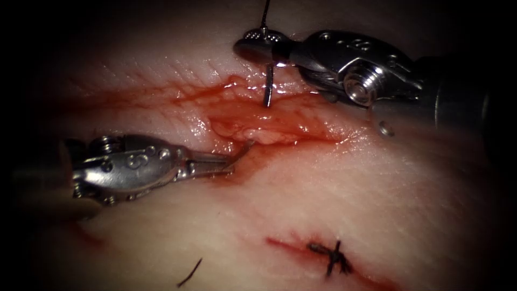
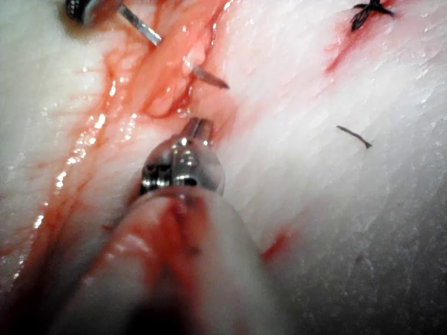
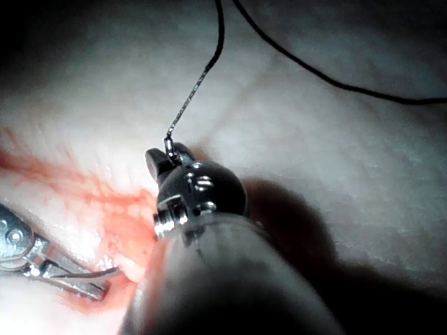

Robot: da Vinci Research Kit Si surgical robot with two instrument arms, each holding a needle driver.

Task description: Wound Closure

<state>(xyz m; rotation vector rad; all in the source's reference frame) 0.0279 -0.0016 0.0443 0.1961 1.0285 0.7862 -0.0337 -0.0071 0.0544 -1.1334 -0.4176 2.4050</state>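
Note:
My right tool (image 1: 257, 47) is over the far edge of the cut (image 1: 258, 121), with its jaws shut on the curved needle (image 1: 267, 86) close to its tail. The needle's body runs down into the tissue at that edge. A short pointed tip (image 1: 246, 147) pokes out of the near edge, and the left wrist view shows the needle tip (image 2: 209, 77) too. My left tool (image 1: 232, 163) lies on the near side, left of the tip, with jaws slightly open and holding nothing. Thread (image 3: 202, 70) rises from the needle's tail beside the right tool (image 3: 167, 155).
Red fluid (image 1: 280, 116) wets the cut and its edges. A finished knotted stitch (image 1: 335, 260) sits on a smaller cut at the near right. A loose cut end of thread (image 1: 189, 272) lies on the tissue in front. Pale tissue (image 1: 377, 194) surrounds everything.

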